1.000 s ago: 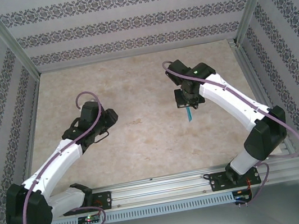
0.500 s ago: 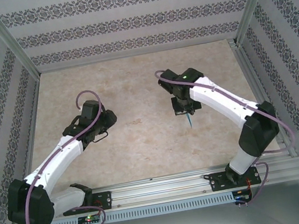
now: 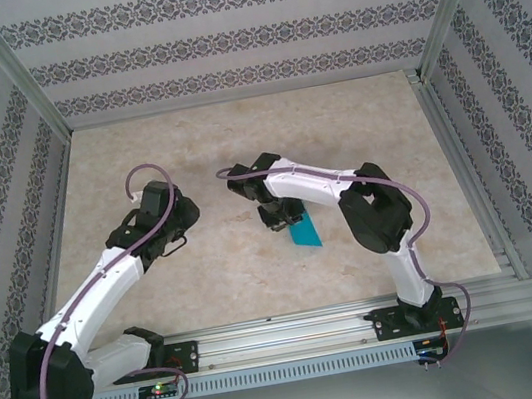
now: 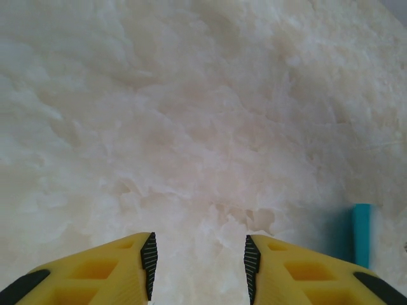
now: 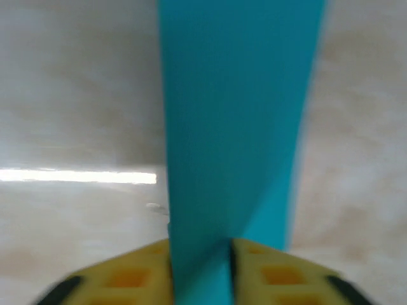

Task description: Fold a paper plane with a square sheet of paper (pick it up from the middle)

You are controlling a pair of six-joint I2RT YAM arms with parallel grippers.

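Note:
The paper plane [image 3: 305, 232], a folded piece of teal-blue paper, hangs from my right gripper [image 3: 285, 219] above the middle of the table. In the right wrist view the paper plane [image 5: 235, 127] stands up between the yellow fingers [image 5: 273, 273] with a crease down it, and my right gripper [image 5: 200, 270] is opening around one end of it. My left gripper [image 3: 184, 218] hovers to the left of it, apart from the paper. In the left wrist view my left gripper [image 4: 198, 267] is open over bare table, and a strip of the teal paper [image 4: 361, 234] shows at the right edge.
The marble-patterned tabletop [image 3: 237, 143] is bounded by patterned walls and metal frame posts [image 3: 18, 72]. An aluminium rail [image 3: 297, 331] with both arm bases runs along the near edge. The right arm's elbow [image 3: 379, 212] is bent over the table's right half.
The right arm has swung left and nearer, carrying the paper from the right-centre to the middle of the table; its flat side now shows more from above. The left arm has barely moved.

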